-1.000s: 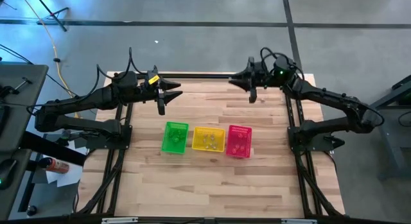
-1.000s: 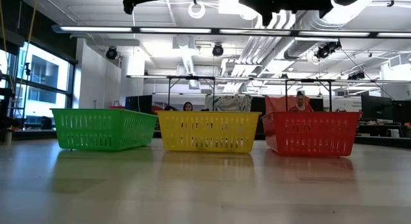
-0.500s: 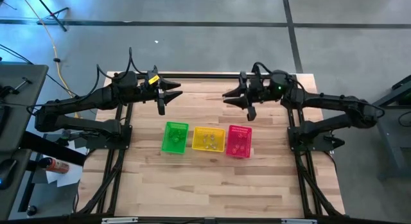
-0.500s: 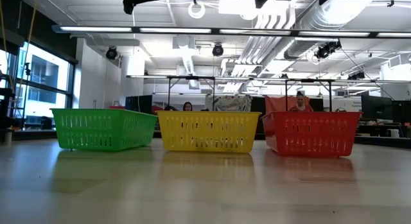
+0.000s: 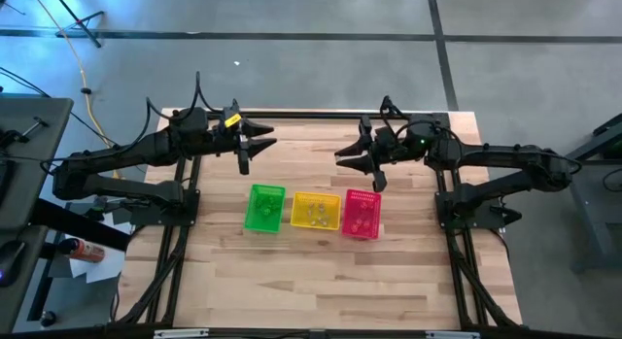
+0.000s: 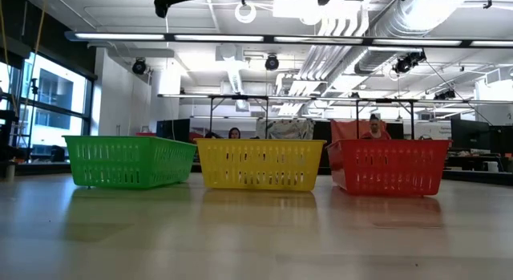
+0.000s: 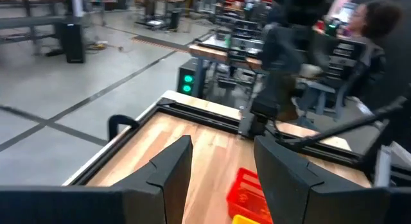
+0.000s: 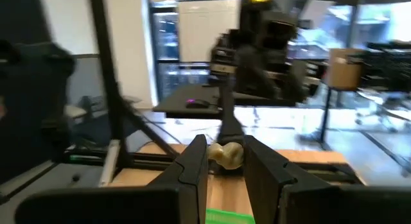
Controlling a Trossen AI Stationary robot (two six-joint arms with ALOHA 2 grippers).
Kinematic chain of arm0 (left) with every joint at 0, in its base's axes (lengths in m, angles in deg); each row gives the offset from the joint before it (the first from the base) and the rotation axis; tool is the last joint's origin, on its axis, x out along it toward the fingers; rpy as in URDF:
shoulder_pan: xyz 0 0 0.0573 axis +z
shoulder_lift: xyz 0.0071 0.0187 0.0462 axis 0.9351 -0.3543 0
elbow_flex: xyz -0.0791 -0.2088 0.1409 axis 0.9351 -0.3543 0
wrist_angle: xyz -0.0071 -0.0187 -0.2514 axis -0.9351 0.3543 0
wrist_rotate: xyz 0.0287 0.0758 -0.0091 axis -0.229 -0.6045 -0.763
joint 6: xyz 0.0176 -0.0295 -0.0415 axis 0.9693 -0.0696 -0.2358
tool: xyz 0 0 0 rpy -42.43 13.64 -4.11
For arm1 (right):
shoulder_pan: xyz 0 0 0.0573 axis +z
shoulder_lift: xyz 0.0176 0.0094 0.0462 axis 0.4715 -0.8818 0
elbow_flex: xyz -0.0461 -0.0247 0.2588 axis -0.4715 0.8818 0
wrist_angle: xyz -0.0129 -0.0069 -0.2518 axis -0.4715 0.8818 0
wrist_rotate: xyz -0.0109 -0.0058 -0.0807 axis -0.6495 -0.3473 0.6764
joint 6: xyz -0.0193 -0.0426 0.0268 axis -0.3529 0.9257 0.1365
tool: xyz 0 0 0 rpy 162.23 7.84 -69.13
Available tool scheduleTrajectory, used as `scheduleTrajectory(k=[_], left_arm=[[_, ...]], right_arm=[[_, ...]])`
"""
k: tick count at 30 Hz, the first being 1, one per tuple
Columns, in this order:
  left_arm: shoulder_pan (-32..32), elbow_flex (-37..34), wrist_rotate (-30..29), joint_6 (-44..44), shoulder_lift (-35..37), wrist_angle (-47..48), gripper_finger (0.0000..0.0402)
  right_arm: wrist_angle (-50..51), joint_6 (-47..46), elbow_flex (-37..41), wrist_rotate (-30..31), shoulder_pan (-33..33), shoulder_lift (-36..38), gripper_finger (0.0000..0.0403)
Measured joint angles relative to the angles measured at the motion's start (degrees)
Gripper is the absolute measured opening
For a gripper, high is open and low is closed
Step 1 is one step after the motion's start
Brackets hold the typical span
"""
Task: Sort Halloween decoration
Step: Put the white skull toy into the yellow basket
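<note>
My right gripper (image 5: 342,154) hangs high over the table's far half, just beyond the pink basket (image 5: 362,214), and points toward the table's left. It is shut on a small pale trinket (image 8: 226,155) of the Halloween decoration. My left gripper (image 5: 269,138) waits high at the far left. It is open, with nothing between its fingers (image 7: 173,169). The green basket (image 5: 265,208), yellow basket (image 5: 316,211) and pink basket stand in a row mid-table, with small trinkets lying in them. My right gripper pinches the pale trinket by its two sides (image 8: 215,155) between its two fingers (image 8: 196,163). The fingers lie about level and point toward the table's left. The trinket is lifted clear, well above the table.
In the low view the green basket (image 6: 128,161), yellow basket (image 6: 260,164) and pink basket (image 6: 390,166) rest on the wooden top (image 6: 256,240). A dark frame rail (image 5: 311,114) runs along the far edge. People sit in the room beyond (image 7: 372,25).
My right gripper has swung from near the middle of the far edge toward the table's near edge, turning to point more to the left, and now hangs just beyond the pink basket. It has stayed shut on the pale trinket. The baskets have not moved.
</note>
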Motion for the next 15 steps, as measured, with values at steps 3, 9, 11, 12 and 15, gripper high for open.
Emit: scheduleTrajectory(k=[3,9,11,12,15], left_arm=[[0.0,0.0,3.3,1.5,0.0,0.0,0.0156],[0.0,0.0,7.0,4.3,0.0,0.0,0.0156],[0.0,0.0,7.0,4.3,0.0,0.0,0.0156],[0.0,0.0,7.0,4.3,0.0,0.0,0.0156],[0.0,0.0,7.1,3.1,0.0,-0.1,0.0156]], right_arm=[[0.5,-1.4,0.0,4.4,0.0,0.0,0.0066],[0.5,-3.5,0.0,7.9,0.0,0.0,0.0066],[0.5,-5.6,0.0,8.0,0.0,0.0,0.0066],[0.5,-6.2,0.0,8.0,0.0,0.0,0.0066],[0.5,-7.8,0.0,8.0,0.0,0.0,0.0066]])
